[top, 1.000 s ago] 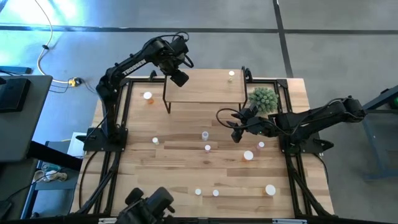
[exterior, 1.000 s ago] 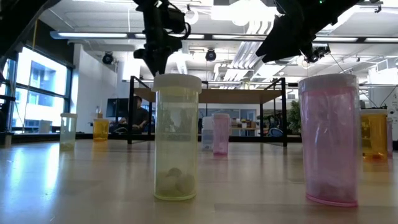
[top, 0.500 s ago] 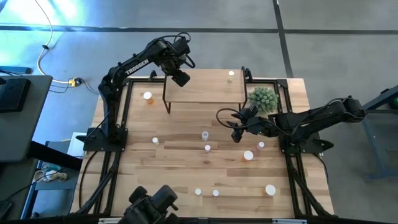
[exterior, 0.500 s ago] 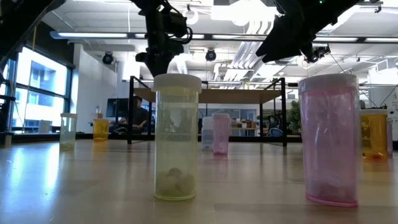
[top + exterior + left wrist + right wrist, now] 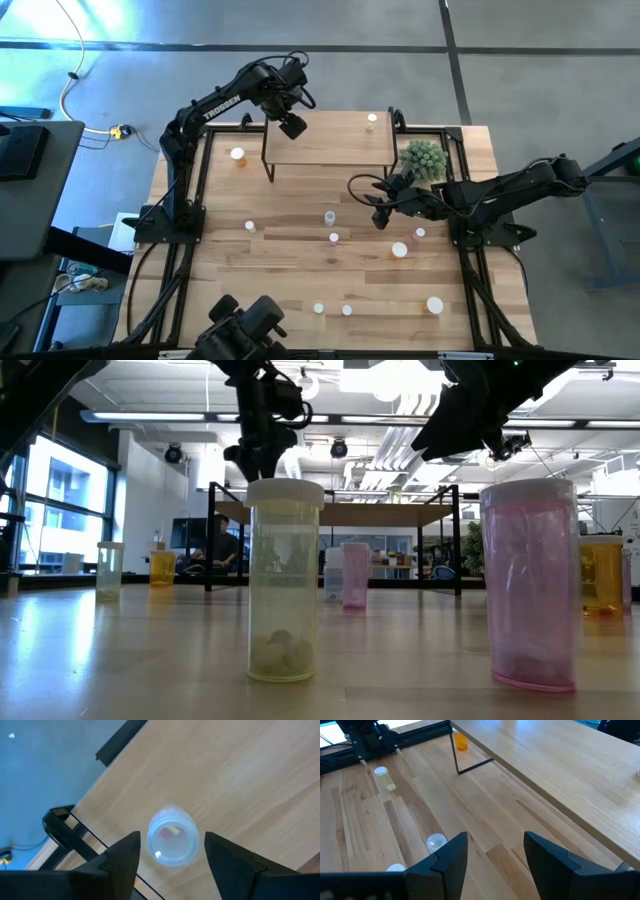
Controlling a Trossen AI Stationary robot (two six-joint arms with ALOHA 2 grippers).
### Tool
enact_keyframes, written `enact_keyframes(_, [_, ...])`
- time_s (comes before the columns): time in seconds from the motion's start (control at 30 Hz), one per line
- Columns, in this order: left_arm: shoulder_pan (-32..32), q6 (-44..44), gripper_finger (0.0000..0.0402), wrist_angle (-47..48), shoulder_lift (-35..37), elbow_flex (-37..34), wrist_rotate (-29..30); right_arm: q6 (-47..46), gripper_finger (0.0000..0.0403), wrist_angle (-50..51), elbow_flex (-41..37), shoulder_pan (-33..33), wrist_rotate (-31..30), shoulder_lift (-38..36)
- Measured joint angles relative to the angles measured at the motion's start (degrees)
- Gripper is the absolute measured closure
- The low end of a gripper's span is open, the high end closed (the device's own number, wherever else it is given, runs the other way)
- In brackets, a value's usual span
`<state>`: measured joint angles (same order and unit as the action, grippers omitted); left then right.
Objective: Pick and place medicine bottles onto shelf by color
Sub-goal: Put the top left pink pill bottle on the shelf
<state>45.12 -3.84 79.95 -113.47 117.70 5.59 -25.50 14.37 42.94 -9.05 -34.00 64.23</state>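
My left gripper point(image 5: 292, 126) hung over the left rear corner of the shelf point(image 5: 330, 148). Its fingers were spread, with a clear bottle point(image 5: 172, 842) standing upright on the board between them. A narrow gap showed on each side of the bottle, so neither finger touched it. An orange bottle point(image 5: 238, 155) stood on the table point(image 5: 280, 280) just left of the shelf's black legs. A second bottle point(image 5: 371, 119) stood near the shelf's right rear corner, which made two on the shelf. One green spiky plant point(image 5: 423, 158) sat beside the shelf's right end. My right gripper point(image 5: 379, 218) hovered over the table in front of the shelf, near the plant, with its fingers apart and nothing between them. From above I counted nine white caps on the tabletop, most of them in front of the shelf.
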Motion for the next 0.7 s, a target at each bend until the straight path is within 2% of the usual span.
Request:
enact_keyframes(0.4, [-0.1,2.5,0.0179,6.6,1.5,10.0,-0.5,0.0,0.0217,0.0,0.0,0.0,0.0,0.0])
enact_keyframes(0.53, [-0.9,3.6,0.0183,5.9,6.3,8.3,-1.5,0.0,0.0217,0.6,0.0,0.0,0.2,0.0])
enact_keyframes(0.7, [-2.9,4.1,0.0190,-3.9,15.3,0.2,-7.3,-0.2,0.0217,0.9,0.0,0.0,0.5,0.0])
